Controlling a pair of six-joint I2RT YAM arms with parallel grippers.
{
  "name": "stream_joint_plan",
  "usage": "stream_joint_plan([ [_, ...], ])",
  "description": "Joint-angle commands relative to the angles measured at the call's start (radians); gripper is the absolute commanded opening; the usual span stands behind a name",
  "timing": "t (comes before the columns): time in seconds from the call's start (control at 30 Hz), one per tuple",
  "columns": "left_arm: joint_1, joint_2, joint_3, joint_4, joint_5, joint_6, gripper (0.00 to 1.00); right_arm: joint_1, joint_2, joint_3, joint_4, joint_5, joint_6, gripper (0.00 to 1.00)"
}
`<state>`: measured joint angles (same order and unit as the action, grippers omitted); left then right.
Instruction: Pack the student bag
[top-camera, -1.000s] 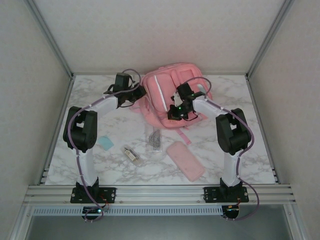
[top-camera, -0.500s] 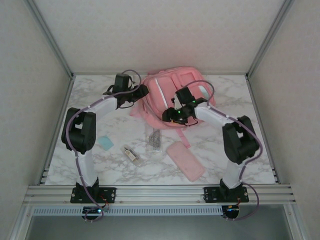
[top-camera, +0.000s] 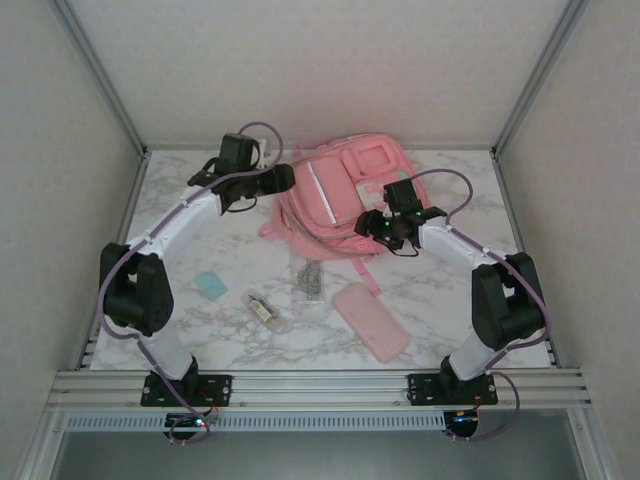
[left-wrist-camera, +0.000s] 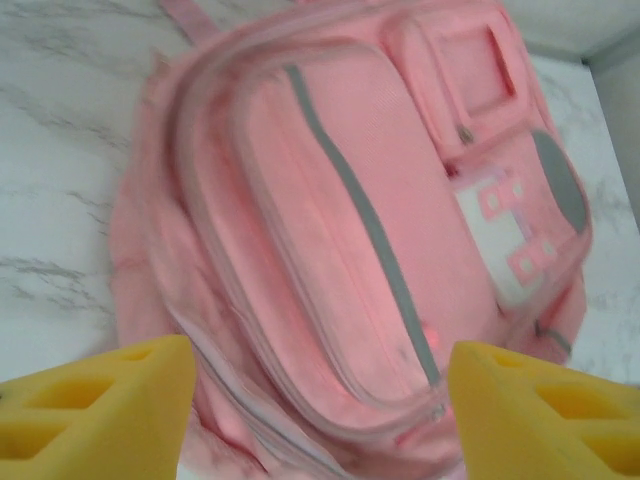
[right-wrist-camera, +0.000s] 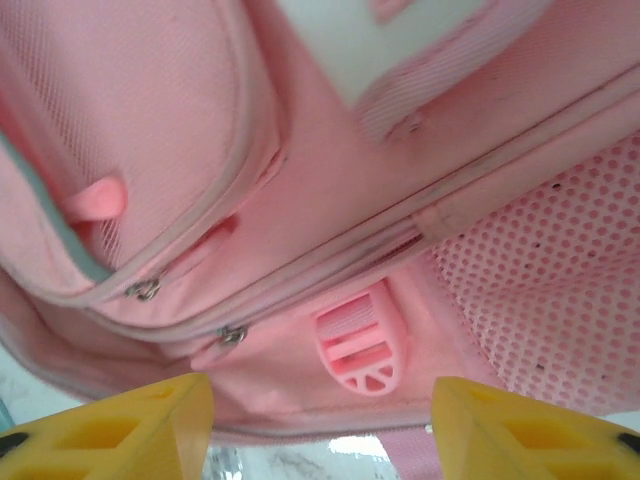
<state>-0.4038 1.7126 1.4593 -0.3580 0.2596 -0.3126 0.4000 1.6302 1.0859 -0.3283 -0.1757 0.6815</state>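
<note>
The student bag (top-camera: 340, 195), a large pink backpack with white trim and a grey stripe, lies at the back middle of the table, front side up. My left gripper (top-camera: 284, 178) hovers at its left edge, open, with the yellow fingers (left-wrist-camera: 110, 405) wide apart above the bag's front pocket (left-wrist-camera: 330, 230) and nothing between them. My right gripper (top-camera: 368, 226) is at the bag's near right edge, also open. Its fingers (right-wrist-camera: 520, 425) flank a pink strap buckle (right-wrist-camera: 362, 350) and two zipper pulls (right-wrist-camera: 232, 335) without touching them.
A flat pink pencil case (top-camera: 370, 320) lies on the marble near the front. A clear packet (top-camera: 310, 278), a small bottle (top-camera: 263, 308) and a teal piece (top-camera: 211, 285) lie to its left. Frame posts and walls close in the table.
Both grippers went from shut to open and let go of the bag. The bag settled flatter toward the back. The left arm stretched out and the right gripper drew back to the right.
</note>
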Motion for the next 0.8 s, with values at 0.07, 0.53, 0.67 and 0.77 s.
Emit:
stream_joint_plan([
  [0.07,-0.149,-0.058,-0.059,-0.099,-0.041,0.148,0.64,-0.029,0.057,-0.060,0.208,0.046,0.233,0.58],
  [0.53,-0.316,0.057,0.017,-0.202,-0.087,0.376,0.61,-0.054,0.231,-0.057,0.471,0.098,0.493,0.23],
  [0.67,-0.329,0.121,0.083,-0.227,-0.105,0.415,0.60,-0.061,0.186,-0.077,0.495,0.087,0.495,0.00],
  [0.77,-0.333,0.170,0.128,-0.244,-0.106,0.427,0.59,-0.065,0.120,-0.081,0.494,0.064,0.486,0.00],
])
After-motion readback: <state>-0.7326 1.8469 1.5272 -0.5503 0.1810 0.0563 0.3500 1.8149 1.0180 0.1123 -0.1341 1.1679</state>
